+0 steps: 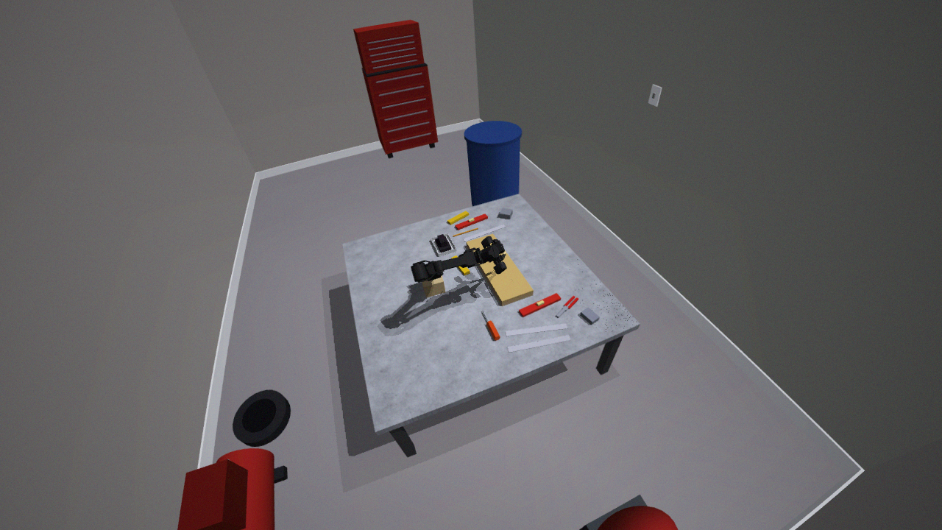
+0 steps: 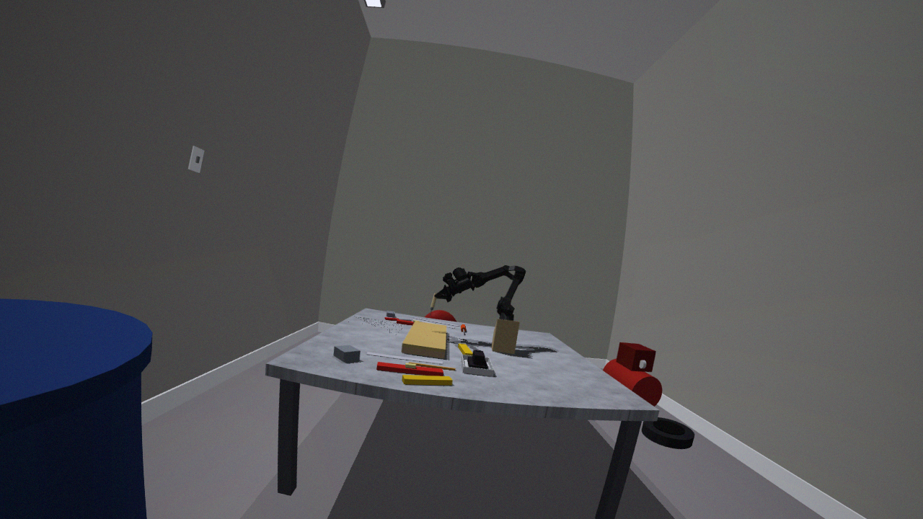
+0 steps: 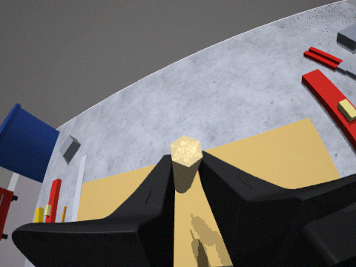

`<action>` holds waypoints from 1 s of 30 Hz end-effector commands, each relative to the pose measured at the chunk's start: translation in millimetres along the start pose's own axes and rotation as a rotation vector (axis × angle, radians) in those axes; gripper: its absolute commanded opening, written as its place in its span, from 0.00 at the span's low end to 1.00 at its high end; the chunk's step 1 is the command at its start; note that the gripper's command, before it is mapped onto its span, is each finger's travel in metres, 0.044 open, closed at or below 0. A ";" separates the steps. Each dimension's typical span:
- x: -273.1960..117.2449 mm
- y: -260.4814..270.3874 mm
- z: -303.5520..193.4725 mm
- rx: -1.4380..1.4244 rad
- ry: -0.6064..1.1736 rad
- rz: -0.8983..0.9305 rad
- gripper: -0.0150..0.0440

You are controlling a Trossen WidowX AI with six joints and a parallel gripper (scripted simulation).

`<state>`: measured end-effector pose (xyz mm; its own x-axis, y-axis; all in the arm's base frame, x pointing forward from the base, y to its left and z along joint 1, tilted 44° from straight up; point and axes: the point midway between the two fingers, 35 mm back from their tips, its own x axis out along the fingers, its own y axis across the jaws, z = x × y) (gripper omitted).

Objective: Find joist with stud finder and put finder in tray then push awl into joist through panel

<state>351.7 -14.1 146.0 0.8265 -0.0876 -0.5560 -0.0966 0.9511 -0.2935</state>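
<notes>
My gripper (image 2: 436,296) (image 3: 184,159) is shut on the awl (image 2: 433,302) (image 3: 186,151) by its pale hexagonal handle. The awl is held above the floor panel (image 1: 515,283) (image 2: 424,349) (image 3: 274,148), close to upright but slightly tilted in the exterior view. Its tip is not clear in any view, and I see no contact with the panel. Shadows fall on the panel between my fingers in the wrist view. The black stud finder (image 1: 442,242) (image 2: 477,359) sits in the small light tray (image 2: 477,371). The joist is hidden.
A red level (image 1: 539,304) (image 3: 328,96), red-handled pliers (image 1: 566,306) and an orange screwdriver (image 1: 492,328) lie on the near side of the panel. Another red level (image 1: 471,221) (image 2: 409,369) and a yellow bar (image 2: 427,380) lie on the barrel side. A yellow tool (image 2: 464,349) lies between tray and panel.
</notes>
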 end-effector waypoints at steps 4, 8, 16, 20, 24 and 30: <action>23.2 33.4 -3.9 -0.039 0.065 0.004 0.25; 33.7 48.9 -7.3 -0.053 0.097 -0.009 0.25; 52.0 81.1 -15.7 -0.083 0.148 -0.048 0.25; 59.0 98.4 -21.0 -0.099 0.166 -0.069 0.25; 64.8 116.0 -26.8 -0.117 0.179 -0.091 0.25; 70.8 145.5 -38.1 -0.155 0.195 -0.120 0.25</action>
<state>376.3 91.9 45.7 0.7171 -0.2453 -0.6524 -0.1048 0.8874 -0.4489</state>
